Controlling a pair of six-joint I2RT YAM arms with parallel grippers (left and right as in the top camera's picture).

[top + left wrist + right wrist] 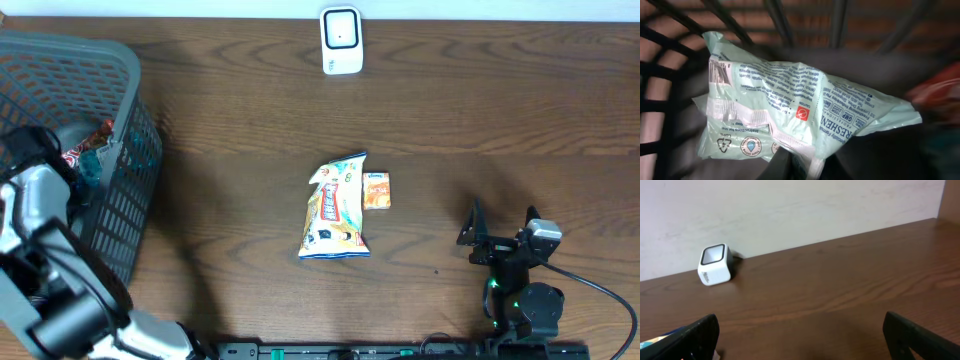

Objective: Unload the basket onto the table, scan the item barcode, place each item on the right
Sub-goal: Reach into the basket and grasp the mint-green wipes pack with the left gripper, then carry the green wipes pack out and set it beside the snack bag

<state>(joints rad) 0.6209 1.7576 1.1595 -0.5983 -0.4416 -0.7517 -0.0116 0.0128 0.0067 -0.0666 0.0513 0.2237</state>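
Your right gripper (497, 238) is sitting nearest, at the right, jaws spread wide. At the left, your left gripper (807, 167) is clamping a pale green packet (805, 112) inside the grey basket (132, 205). Farther off, a snack bag (335, 212) and an orange box (377, 190) are lying mid-table, with the white scanner (341, 40) standing at the far edge.

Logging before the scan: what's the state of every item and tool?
grey plastic mesh basket: upright
pale green printed plastic pouch: gripped, in the basket
left tool: shut on pouch
right tool: open, empty
white cube scanner: standing, untouched
yellow snack bag: lying flat
small orange box: lying beside bag
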